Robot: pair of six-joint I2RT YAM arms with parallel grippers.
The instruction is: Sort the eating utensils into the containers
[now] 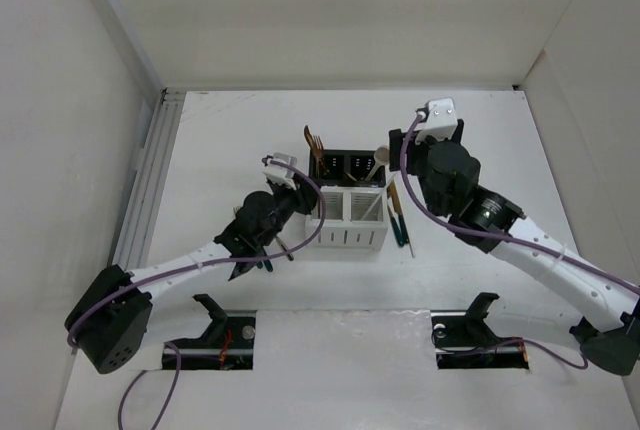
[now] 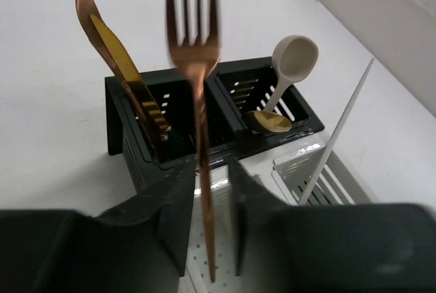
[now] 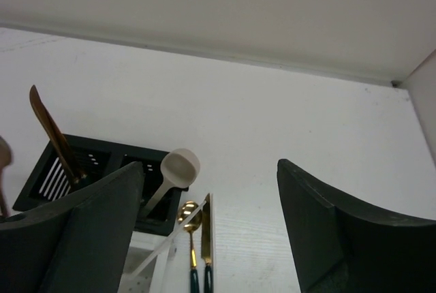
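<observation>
The containers (image 1: 345,240) are a block of two black bins (image 2: 119,102) behind and two white slotted bins (image 2: 306,170) in front. My left gripper (image 2: 212,163) hovers over the near-left white bin, also seen from above (image 1: 300,190). A copper fork (image 2: 201,109) stands tines up between its jaws, with a gap on the right side. A copper spoon (image 2: 87,13) and gold knife (image 2: 126,68) lean in the left black bin. A cream spoon (image 2: 294,58) and gold spoon (image 2: 269,121) sit in the right one. My right gripper (image 3: 210,165) is open and empty.
A teal-handled gold spoon (image 3: 191,238) and knife (image 3: 207,232) lie on the table just right of the bins (image 1: 398,212). A white chopstick (image 2: 337,133) leans in the right white bin. Enclosure walls stand close at the back and sides.
</observation>
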